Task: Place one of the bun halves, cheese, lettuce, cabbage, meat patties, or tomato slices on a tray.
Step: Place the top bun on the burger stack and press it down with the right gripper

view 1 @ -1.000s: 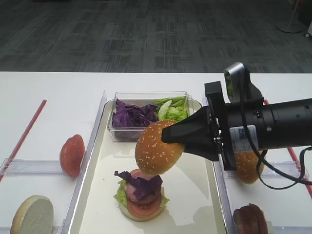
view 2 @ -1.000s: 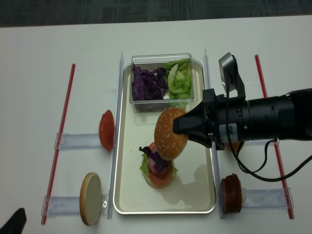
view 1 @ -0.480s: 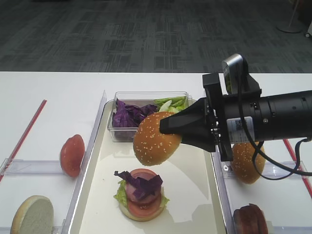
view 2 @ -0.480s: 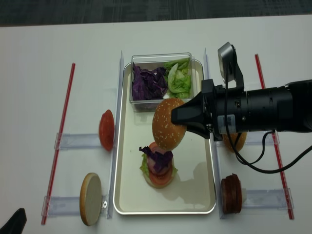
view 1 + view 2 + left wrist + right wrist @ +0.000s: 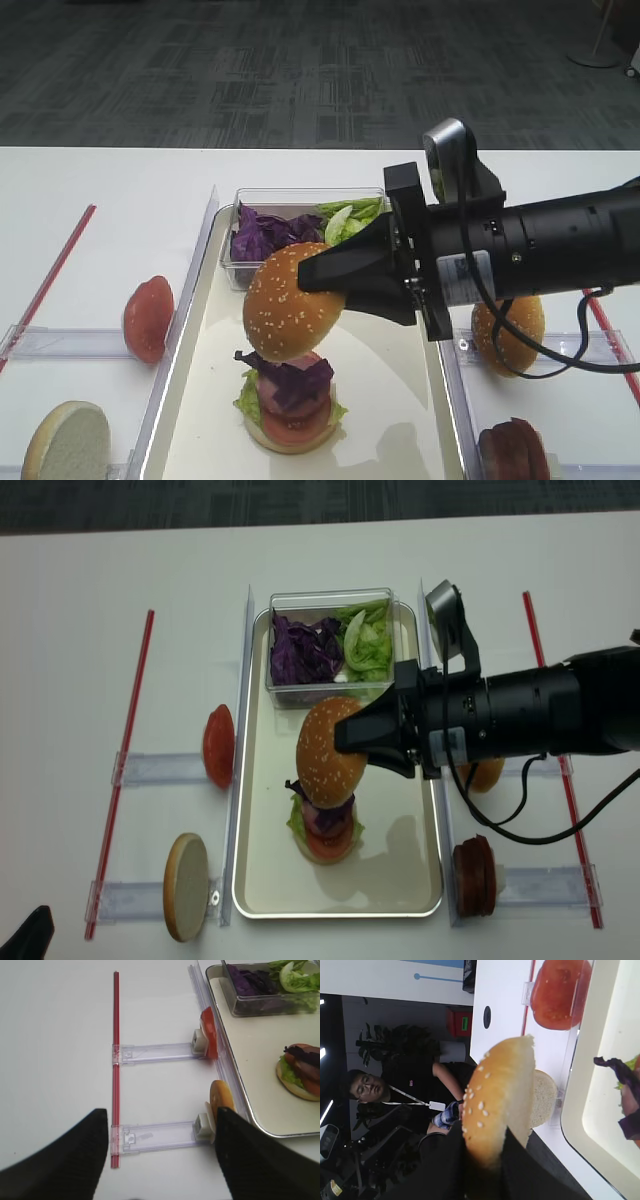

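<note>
Item: sesame bun top, one of the bun halves. We find it pinched at its 3 o'clock edge by the right gripper, jaws closed tight on the rim so the dome hangs tilted, crumb side facing away. It hovers just above the stack, clear of it, presumably so it can be lowered on as the lid.

Item: tray. We note the stack at its 6 o'clock half: bun base, lettuce, tomato slice, patty, purple cabbage uppermost. A clear tub of spare cabbage and lettuce sits at its 12 o'clock end, out of the working area.

Item: reserves on clear holders. At 9 o'clock of the tray, a tomato slice and a pale bun half, each on edge for an easy sideways pinch. At 3 o'clock, the twin bun top and meat patties.

Item: left gripper. We see its fingers parked apart, holding nothing, well away at 9 o'clock.
</note>
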You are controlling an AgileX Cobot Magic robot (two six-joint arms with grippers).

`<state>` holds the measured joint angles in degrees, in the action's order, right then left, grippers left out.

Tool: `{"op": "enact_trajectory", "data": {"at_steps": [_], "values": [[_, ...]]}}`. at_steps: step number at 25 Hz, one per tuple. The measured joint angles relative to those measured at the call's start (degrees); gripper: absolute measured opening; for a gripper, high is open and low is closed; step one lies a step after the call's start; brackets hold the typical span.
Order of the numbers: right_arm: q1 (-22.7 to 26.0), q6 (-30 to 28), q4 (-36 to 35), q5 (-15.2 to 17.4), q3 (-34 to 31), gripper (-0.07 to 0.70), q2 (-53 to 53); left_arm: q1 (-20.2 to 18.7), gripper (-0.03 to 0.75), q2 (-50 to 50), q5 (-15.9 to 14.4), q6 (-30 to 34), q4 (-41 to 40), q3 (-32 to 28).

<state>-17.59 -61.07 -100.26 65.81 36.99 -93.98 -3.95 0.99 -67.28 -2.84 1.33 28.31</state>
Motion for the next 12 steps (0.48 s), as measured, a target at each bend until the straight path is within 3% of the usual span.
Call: {"op": "enact_trajectory", "data": {"at_steps": [12], "values": [[-3.5,-2.3,-0.1,0.1,3.2,0.169,-8.3,0.0,0.436,0.0,0.0,0.0,0.0,0.0]]}}
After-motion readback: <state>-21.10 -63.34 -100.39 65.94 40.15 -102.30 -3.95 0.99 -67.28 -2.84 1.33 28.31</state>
